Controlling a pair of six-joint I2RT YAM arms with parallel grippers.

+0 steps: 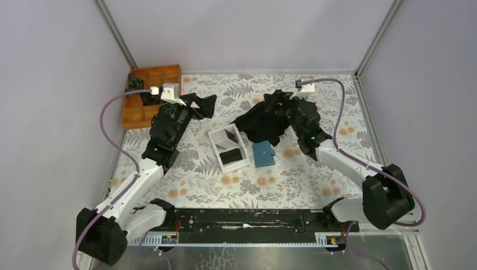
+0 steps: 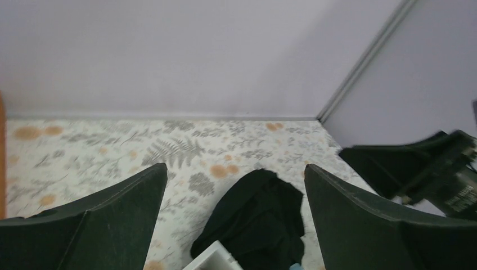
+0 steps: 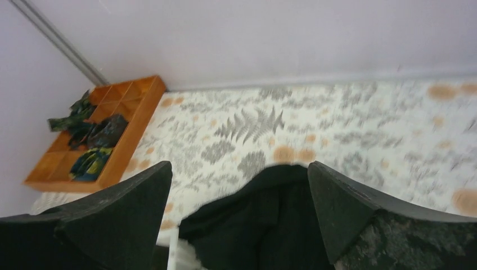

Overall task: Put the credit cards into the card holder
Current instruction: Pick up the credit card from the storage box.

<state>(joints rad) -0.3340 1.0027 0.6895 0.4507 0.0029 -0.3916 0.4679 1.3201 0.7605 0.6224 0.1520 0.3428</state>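
Note:
A white tray [image 1: 215, 136] in the middle of the table holds a black credit card [image 1: 232, 156] and a pale credit card [image 1: 228, 136]. The teal-blue card holder [image 1: 263, 154] lies flat just right of the tray. My left gripper [image 1: 203, 105] hovers open and empty behind and left of the tray; its open fingers [image 2: 112, 216] frame the black cloth [image 2: 259, 219] and a tray corner [image 2: 216, 260]. My right gripper [image 1: 284, 101] is open and empty over the black cloth [image 1: 261, 124], behind the holder. In the right wrist view the gripper [image 3: 239, 164] shows the cloth [image 3: 270, 225] and a tray corner between its fingers.
An orange compartment tray [image 1: 149, 93] with dark items sits at the back left, also in the right wrist view [image 3: 107, 135]. The enclosure walls ring the floral table. The right arm [image 2: 427, 169] shows at the right of the left wrist view.

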